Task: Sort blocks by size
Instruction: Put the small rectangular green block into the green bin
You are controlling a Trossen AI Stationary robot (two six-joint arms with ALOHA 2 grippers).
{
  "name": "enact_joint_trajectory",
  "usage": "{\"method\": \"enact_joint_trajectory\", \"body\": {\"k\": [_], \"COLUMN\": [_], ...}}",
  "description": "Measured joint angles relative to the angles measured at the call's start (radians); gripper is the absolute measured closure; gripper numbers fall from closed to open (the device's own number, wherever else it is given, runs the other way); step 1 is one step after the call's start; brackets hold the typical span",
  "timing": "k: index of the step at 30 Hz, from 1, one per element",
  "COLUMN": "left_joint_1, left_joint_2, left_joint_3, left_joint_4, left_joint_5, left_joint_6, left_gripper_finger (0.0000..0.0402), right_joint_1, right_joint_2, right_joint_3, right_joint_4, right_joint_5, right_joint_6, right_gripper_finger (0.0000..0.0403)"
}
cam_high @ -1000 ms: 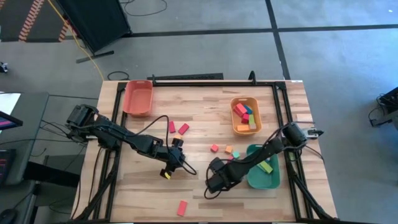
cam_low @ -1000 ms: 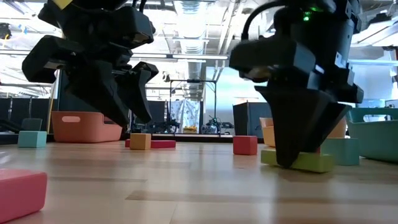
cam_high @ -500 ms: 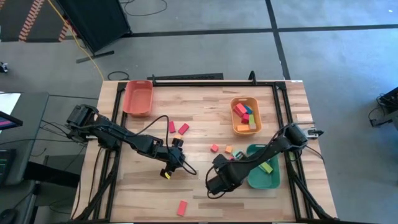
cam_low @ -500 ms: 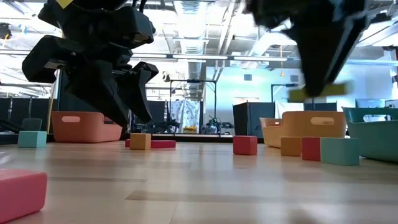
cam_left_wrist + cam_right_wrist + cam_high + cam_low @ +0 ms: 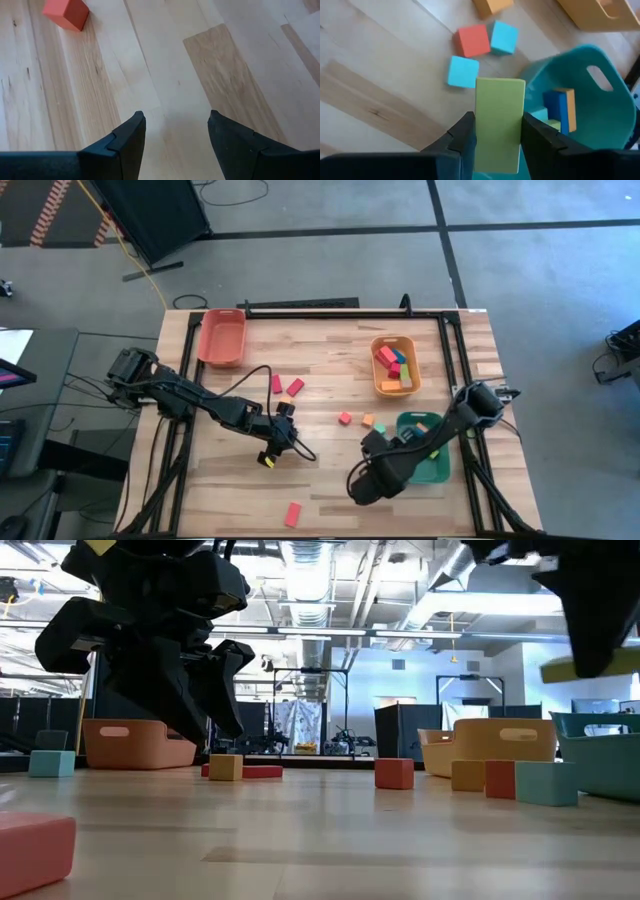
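Wooden table (image 5: 330, 360) under both arms. Teal tray (image 5: 580, 80) at its right side, blue and orange blocks inside; orange tray (image 5: 394, 366) behind it with more blocks; red tray (image 5: 221, 337) far left. Right gripper (image 5: 497, 145) raised beside the teal tray, clamped on a green bar (image 5: 499, 120). Left gripper (image 5: 175, 135) low over bare wood mid-table, fingers spread, empty. Below the bar, red cube (image 5: 472, 40) and two teal cubes (image 5: 504, 37) on the wood.

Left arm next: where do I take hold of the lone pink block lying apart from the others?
Come straight down with the open left gripper and pinch the pink block across its narrow width, at mid-length. It lies flat with nothing beside its long faces, so both fingers should fit.
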Motion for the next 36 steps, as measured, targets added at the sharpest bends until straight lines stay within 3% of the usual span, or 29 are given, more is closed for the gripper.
{"method": "enact_joint_trajectory", "body": {"k": [10, 18, 26, 36], "left_joint_1": [0.000, 0.000, 0.000, 0.000], "left_joint_2": [0.000, 0.000, 0.000, 0.000], "left_joint_3": [0.000, 0.000, 0.000, 0.000], "left_joint_4": [-0.005, 0.002, 0.006, -0.014], "left_joint_5": [0.000, 0.000, 0.000, 0.000], "left_joint_6": [-0.009, -0.011, -0.013, -0.025], "left_gripper_finger": [0.0196, 0.0196, 0.0196, 0.0196], "right_joint_1": [0.047, 0.095, 0.082, 0.040], "right_joint_2": [-0.015, -0.159, -0.302, -0.335], "right_joint_3": [-0.120, -0.289, -0.500, -0.568], "right_joint_4": [0.001, 0.007, 0.260, 0.285], "right_joint_5": [-0.073, -0.056, -0.050, -0.062], "right_joint_6": [0.034, 0.190, 0.248, 0.243], "right_gripper_finger": [0.0249, 0.0248, 0.0247, 0.0246]}}
